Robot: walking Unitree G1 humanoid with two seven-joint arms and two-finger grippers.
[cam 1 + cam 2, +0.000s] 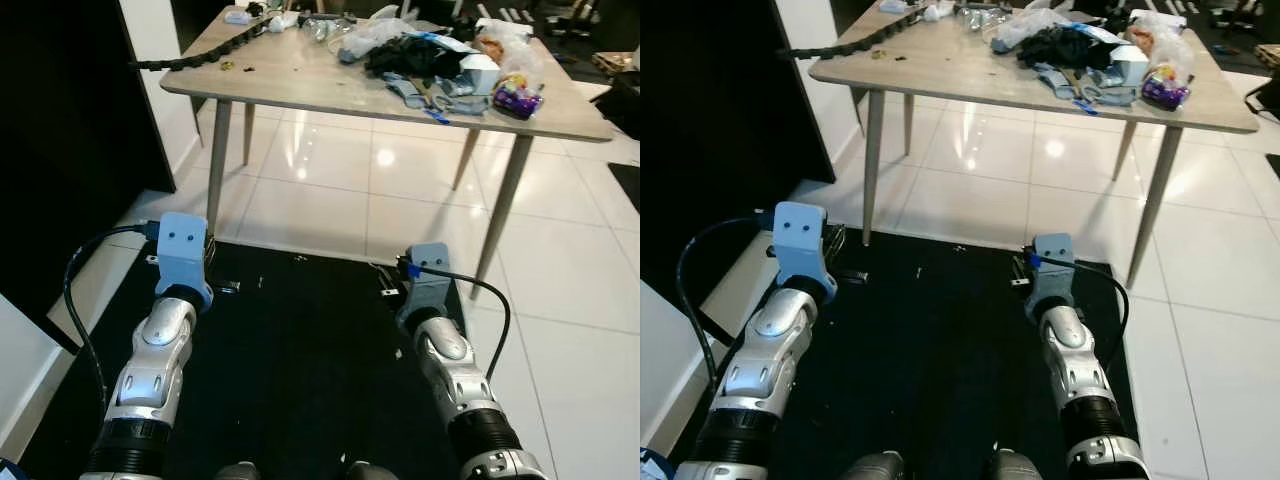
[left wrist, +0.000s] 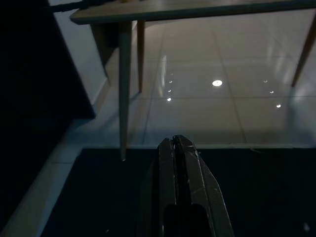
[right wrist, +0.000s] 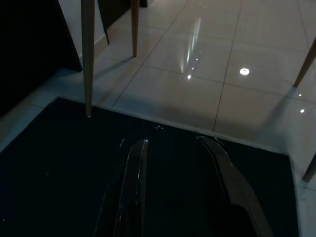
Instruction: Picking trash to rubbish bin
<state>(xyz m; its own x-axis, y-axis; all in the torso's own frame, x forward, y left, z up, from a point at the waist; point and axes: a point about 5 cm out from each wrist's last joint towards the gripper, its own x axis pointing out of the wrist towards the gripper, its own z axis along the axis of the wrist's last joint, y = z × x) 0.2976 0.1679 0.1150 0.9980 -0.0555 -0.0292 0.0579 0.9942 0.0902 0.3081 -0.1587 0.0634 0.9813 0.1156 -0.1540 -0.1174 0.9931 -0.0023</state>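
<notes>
A wooden table (image 1: 300,80) stands on glossy white tiles, its far end piled with trash (image 1: 450,62): crumpled plastic bags, dark cloth and wrappers. Both silver arms reach forward low over a black mat (image 1: 300,370), well short of the table. The left gripper (image 2: 178,148) has its fingers pressed together; the right gripper (image 3: 173,145) holds its fingers spread apart, empty.

- Light wooden table (image 1: 300,75) stands ahead of me on white glossy floor tiles (image 1: 340,190).
- Heap of crumpled bags and wrappers (image 1: 440,60) lies on its far right part.
- Black floor mat (image 1: 300,370) lies beneath my arms, before the table.
</notes>
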